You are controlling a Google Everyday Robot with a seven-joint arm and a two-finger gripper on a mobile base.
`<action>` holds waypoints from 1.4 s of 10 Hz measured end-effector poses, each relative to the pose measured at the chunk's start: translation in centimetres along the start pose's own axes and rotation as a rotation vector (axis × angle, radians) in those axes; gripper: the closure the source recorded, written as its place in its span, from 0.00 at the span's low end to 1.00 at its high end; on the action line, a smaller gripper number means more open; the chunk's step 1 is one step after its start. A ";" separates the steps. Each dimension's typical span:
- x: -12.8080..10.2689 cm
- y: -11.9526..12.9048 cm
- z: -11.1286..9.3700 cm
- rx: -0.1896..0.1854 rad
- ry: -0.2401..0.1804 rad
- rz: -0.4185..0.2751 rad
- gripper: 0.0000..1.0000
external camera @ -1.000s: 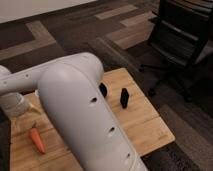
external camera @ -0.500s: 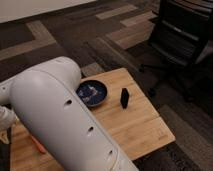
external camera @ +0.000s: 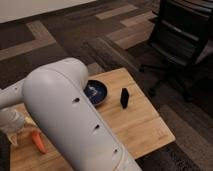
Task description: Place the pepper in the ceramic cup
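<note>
The orange pepper [external camera: 37, 141] lies on the wooden table [external camera: 140, 125] near its front left, just left of my big white arm [external camera: 70, 120]. A white rounded shape [external camera: 10, 121] at the far left edge, under the arm, is my gripper. The arm bends across the left half of the view and runs off the left edge. My gripper shows only in part, at the left edge.
A dark blue shallow bowl [external camera: 96, 92] sits at the table's middle back. A small black upright object [external camera: 124, 98] stands to its right. A pale finger of my gripper is left of the pepper. A black office chair [external camera: 182, 40] stands at the back right on the carpet.
My arm has swung to the left and lower, and the blue bowl it hid a second ago now shows. The pepper, the bowl and the black object have not moved.
</note>
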 end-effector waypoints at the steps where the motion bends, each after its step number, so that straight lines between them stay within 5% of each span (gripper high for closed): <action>1: 0.0 -0.6 0.6 -0.002 0.013 -0.002 0.35; 6: -1.4 -1.8 2.3 0.018 0.052 -0.036 0.38; 10: -2.1 -0.3 1.0 0.042 0.057 -0.044 0.95; 12: -2.6 0.4 -0.2 0.061 0.052 -0.054 1.00; 14: -3.8 0.8 -2.8 0.133 0.042 -0.102 1.00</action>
